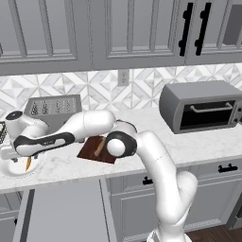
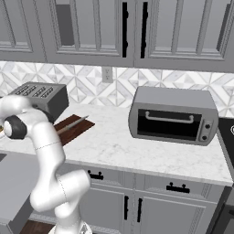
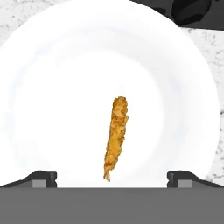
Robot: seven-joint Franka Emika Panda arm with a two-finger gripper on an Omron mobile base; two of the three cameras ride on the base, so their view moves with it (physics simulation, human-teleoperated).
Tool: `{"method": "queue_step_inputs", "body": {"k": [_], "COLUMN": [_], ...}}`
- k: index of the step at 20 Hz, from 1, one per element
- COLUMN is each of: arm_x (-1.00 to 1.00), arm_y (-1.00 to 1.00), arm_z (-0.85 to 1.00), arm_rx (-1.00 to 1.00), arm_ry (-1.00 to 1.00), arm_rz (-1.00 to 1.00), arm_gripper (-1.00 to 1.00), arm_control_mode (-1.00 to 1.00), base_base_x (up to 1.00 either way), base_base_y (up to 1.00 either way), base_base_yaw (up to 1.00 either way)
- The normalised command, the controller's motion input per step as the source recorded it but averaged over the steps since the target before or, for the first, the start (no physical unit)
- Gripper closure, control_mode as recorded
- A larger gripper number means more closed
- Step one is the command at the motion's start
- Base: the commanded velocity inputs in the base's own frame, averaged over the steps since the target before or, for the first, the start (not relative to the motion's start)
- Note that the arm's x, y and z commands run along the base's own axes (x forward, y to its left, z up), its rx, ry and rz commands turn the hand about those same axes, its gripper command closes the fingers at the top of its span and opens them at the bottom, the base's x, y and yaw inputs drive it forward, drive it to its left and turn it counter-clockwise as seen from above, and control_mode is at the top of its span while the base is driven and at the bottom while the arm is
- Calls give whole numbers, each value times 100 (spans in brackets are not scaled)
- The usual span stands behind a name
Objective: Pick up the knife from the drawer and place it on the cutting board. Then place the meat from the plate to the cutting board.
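In the left base view much of the plate (image 1: 16,171) is hidden beneath the forearm and hand, and only a short orange tip of the meat (image 1: 28,163) is seen under the gripper (image 1: 5,153), near the front edge of the counter (image 1: 189,146) at its left end. The cutting board (image 1: 90,151) is partly covered by the elbow there, and the knife (image 1: 99,147) on it is seen only as a tan handle; in the right base view the board (image 2: 73,129) is less obstructed and the knife (image 2: 71,123) is shown lying diagonally, blade toward the wall. In the hand view the meat (image 3: 115,136) is laid out in full, its long axis running away from the camera, between the widely parted fingertips (image 3: 41,178), which grip nothing. The drawer (image 1: 66,212) is cut off at the lower edge.
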Motion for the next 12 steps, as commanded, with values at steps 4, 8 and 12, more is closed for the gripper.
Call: {"method": "queue_step_inputs", "body": {"k": [4,8,12], "arm_x": [0,-8,-1], "arm_y": [0,-35,-45], "arm_z": [-13,-31,-6], "arm_rx": [-2,0,0], "arm_ry": [-8,-6,-9], "arm_rz": [0,0,0], "arm_gripper": [-100,-100,-100], "arm_control_mode": [-100,-100,-100], "base_base_x": [0,0,0], "base_base_y": [0,0,0], "base_base_yaw": [0,0,0]}}
